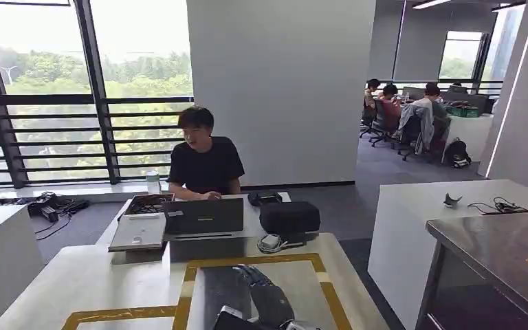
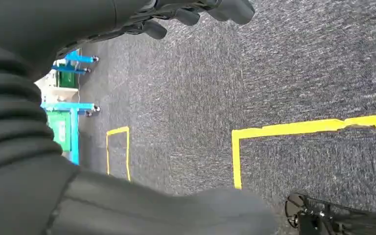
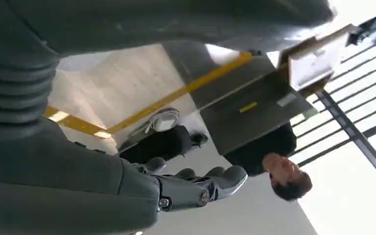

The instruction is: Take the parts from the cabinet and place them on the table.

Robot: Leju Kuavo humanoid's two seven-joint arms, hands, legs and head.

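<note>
Glossy pale table [image 1: 96, 282], yellow-taped rectangle

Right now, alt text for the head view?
The robot's right hand, empty with its fingers loosely extended, is raised over a pale table marked with yellow tape. At the far end a person sits behind a dark laptop, with a black case beside it. Large windows and an open office lie beyond.

Pale marbled table [image 1: 75, 282] w/ yellow tape border [image 1: 254, 260], dark grey laptop [image 1: 203, 216], black bag [image 1: 289, 217].
</note>
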